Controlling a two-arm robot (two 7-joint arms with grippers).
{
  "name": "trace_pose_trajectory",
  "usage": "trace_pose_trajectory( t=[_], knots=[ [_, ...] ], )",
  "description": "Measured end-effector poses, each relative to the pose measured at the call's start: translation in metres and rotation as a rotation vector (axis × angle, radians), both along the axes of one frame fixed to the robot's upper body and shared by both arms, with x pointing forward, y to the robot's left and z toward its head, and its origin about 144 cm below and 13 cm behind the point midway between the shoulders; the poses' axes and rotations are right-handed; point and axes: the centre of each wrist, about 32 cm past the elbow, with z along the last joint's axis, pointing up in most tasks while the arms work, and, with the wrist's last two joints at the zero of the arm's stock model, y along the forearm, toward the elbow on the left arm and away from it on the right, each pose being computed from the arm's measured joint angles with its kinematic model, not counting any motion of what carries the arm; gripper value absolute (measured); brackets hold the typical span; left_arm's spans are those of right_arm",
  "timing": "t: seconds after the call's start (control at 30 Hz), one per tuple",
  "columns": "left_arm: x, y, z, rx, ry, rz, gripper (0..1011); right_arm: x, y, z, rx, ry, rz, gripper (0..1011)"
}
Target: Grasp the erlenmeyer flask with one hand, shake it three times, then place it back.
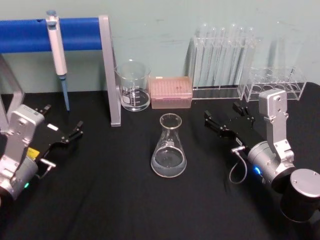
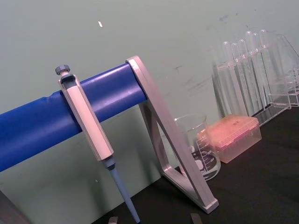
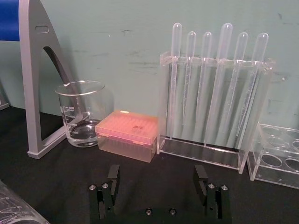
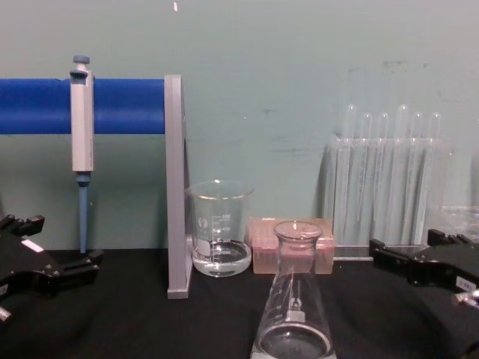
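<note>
The erlenmeyer flask [image 1: 169, 147] stands upright at table centre, untouched; the right gripper [image 1: 226, 119] waits at its 3 o'clock, jaws spread, empty; the left gripper [image 1: 63, 132] sits parked at 9 o'clock, also open; smooth, fragile glass, probably light, so grip the narrow neck gently.

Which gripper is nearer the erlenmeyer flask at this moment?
The right. The right gripper sits open just to the right of the erlenmeyer flask, level with its neck. The left gripper, also open, rests farther off near the table's left edge, beyond the stand leg.
</note>
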Motion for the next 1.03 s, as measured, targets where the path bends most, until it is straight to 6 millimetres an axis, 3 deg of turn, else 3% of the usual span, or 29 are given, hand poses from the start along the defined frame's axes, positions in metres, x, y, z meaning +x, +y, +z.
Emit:
trace_pose_trajectory(
  t=[1.03],
  knots=[
    [0.0000, 0.0000, 0.0000, 0.000, 0.000, 0.000, 1001, 0.0000, 0.0000, 0.0000, 0.000, 0.000, 0.000, 1003]
  ],
)
